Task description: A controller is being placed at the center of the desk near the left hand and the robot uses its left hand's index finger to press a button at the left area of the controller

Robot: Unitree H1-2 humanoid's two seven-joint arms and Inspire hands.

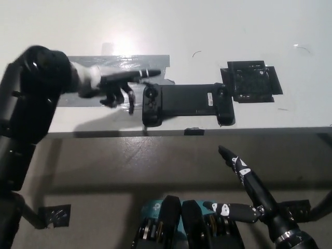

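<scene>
Right now your left hand hangs over the white desk just beside the left end of the controller, with one finger stretched straight out toward it and the others curled down; it has hold of nothing. The outstretched fingertip looks to sit above and slightly behind the controller's left grip, not on it (a steep look-down like this makes height hard to judge, so treat that as a guess). The controller lies flat near the desk's front edge, roughly mid-desk, its long side running across the picture, with a dark square pad touching or nearly touching its right end and a strip of grey tape on the desk under your hand. Your right hand rests low in front of the desk, fingers spread and empty. What can go wrong from here: come down off-line and the finger lands on the housing or the desk beside it, missing the button; push sideways instead of down and the controller, which looks loose, may slide toward the front edge. The curled fingers could also catch the grip and nudge it first.
</scene>
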